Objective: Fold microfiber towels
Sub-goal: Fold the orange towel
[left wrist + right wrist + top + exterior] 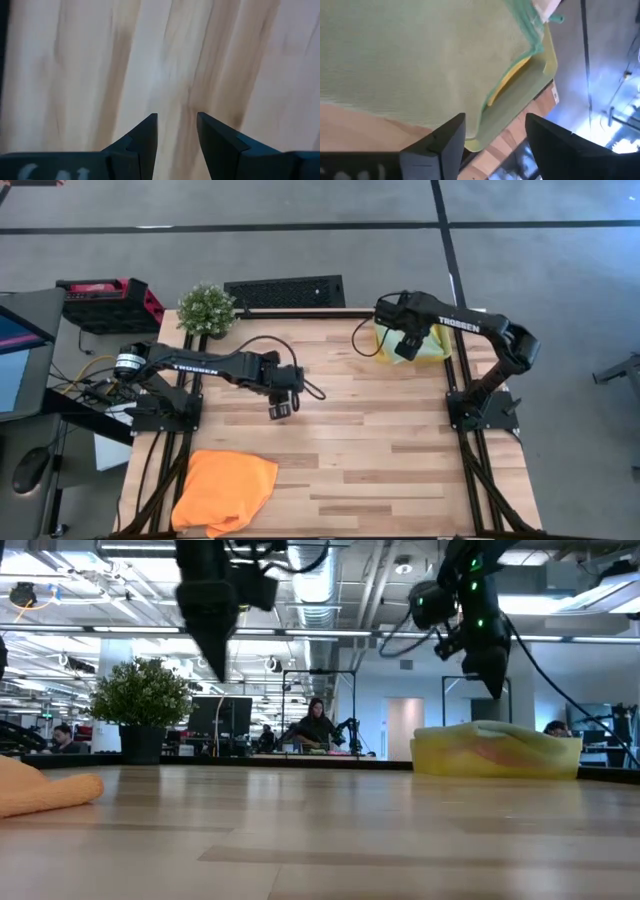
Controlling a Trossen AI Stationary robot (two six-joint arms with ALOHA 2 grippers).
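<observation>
orange towel (pixel 225 491) cut by bottom edge; tray (pixel 520 95) stack mostly under pale green towel (pixel 415 55).

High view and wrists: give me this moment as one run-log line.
left gripper: open, empty, above bare table | right gripper: open, above pale green towel in yellow tray | orange towel: near-left corner, unfolded

On my wooden table (pixel 400 460) a potted plant (pixel 207 309) stands at the far left corner, a translucent yellow tray (pixel 430 755) at the far right, with a black perforated case just behind the edge.
</observation>
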